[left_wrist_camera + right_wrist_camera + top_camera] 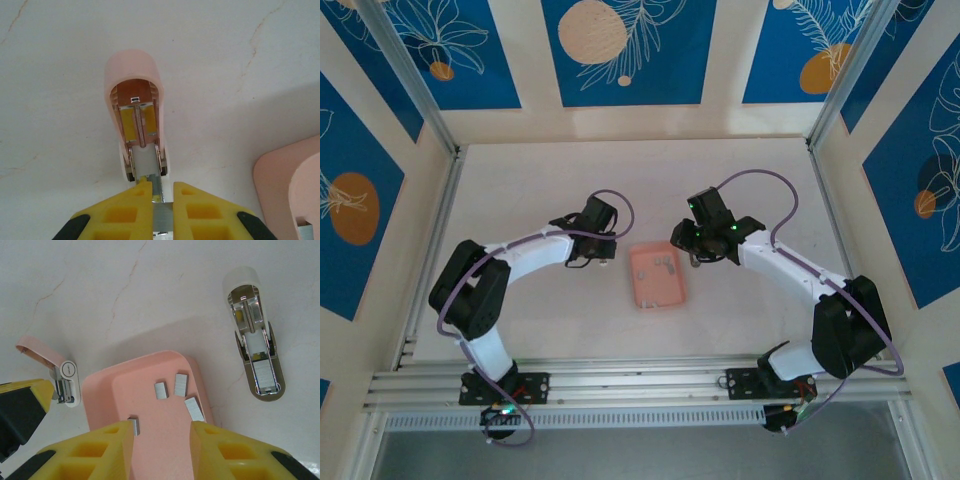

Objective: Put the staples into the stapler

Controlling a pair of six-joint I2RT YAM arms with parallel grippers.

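Several staples (180, 384) lie unloaded in the tray (145, 367); left gripper (162, 192) jaws pinch a staple strip at the open stapler (134, 80); right gripper (162, 429) jaws spread.

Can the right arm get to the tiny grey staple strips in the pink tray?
Probably yes. The right gripper hangs right over the salmon-pink rectangular tray with its jaws open. The small pale grey metal staple strips lie loose on the tray's floor, and nothing covers them.
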